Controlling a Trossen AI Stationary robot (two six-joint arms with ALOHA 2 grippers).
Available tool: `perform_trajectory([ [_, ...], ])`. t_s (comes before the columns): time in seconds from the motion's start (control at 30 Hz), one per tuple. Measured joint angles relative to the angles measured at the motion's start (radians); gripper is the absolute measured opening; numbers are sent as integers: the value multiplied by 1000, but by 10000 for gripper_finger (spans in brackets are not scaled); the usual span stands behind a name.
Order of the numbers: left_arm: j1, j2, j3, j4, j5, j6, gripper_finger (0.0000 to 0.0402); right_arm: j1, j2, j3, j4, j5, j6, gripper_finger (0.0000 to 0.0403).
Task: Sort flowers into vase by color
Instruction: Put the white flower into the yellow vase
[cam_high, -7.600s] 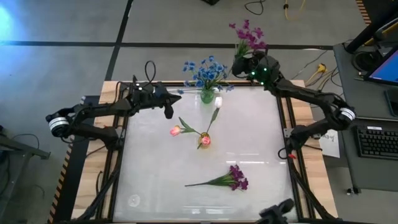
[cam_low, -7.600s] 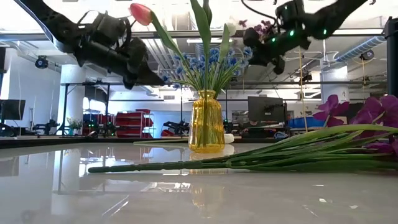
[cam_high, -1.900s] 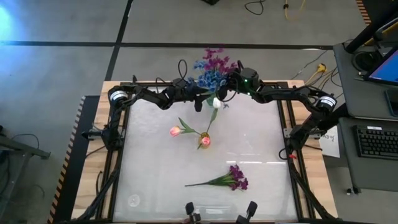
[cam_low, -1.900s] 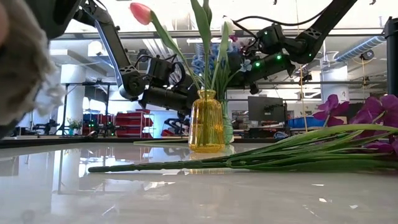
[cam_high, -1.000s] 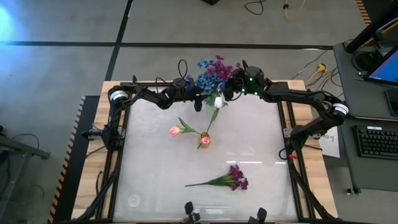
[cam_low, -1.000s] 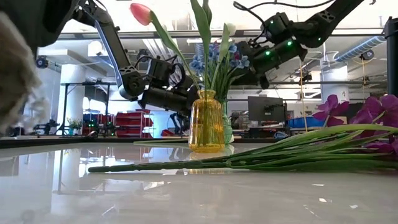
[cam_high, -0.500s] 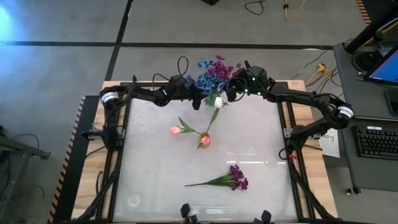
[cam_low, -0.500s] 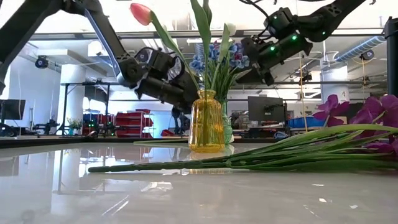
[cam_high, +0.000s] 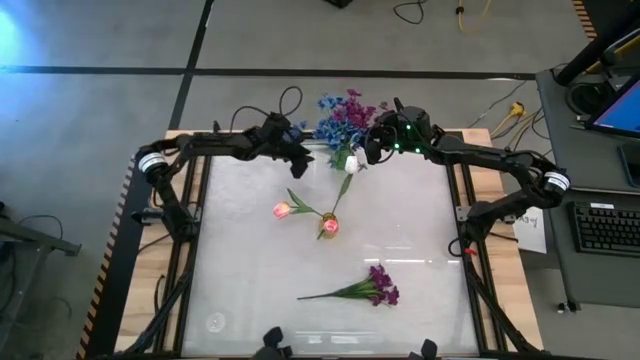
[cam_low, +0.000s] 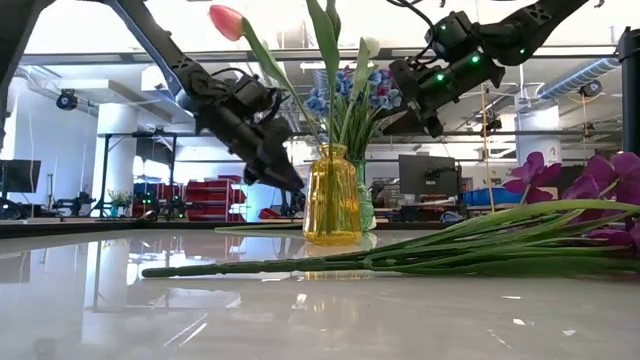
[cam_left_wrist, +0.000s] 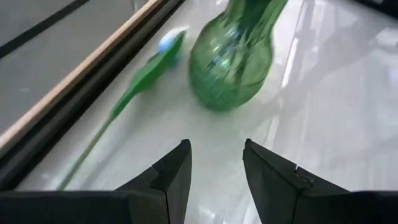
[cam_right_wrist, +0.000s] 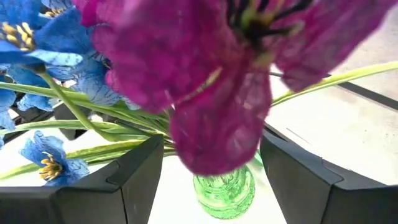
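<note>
Bright, even light filled the room. The glossy tabletop (cam_high: 300, 270) threw back pale glare and mirrored the yellow vase (cam_low: 332, 195) in the low view. The green vase (cam_left_wrist: 231, 59) was motion-blurred, and the purple blossom (cam_right_wrist: 217, 81) loomed out of focus.

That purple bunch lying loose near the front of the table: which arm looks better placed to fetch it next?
Probably the left. Its end effector is open and empty beside the green vase. The right end effector sits over that vase among purple blossoms; whether it grips them is unclear. The loose purple bunch lies far from both.
</note>
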Motion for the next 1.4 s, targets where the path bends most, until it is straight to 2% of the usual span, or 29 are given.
perform_trajectory([
  [0.13,57,-37,0,-103,-7,93,133,0,0,0,0,0,-13,258],
  [0.27,108,-42,0,-173,-78,137,133,0,0,0,1,0,-23,256],
  [0.53,194,-4,0,-169,-98,235,133,0,0,0,6,0,-26,249],
  [0.8,197,24,0,-182,-102,347,142,0,0,0,6,0,-26,249],
  [1.0,197,52,0,-193,-176,372,163,0,0,0,6,0,-25,249],
  [1.1,197,71,0,-200,-178,381,168,0,0,0,6,1,-25,249],
  [1.27,197,94,3,-217,-181,377,163,0,0,0,6,2,-25,249],
  [1.4,197,96,4,-237,-181,376,143,0,0,0,6,2,-25,249],
])
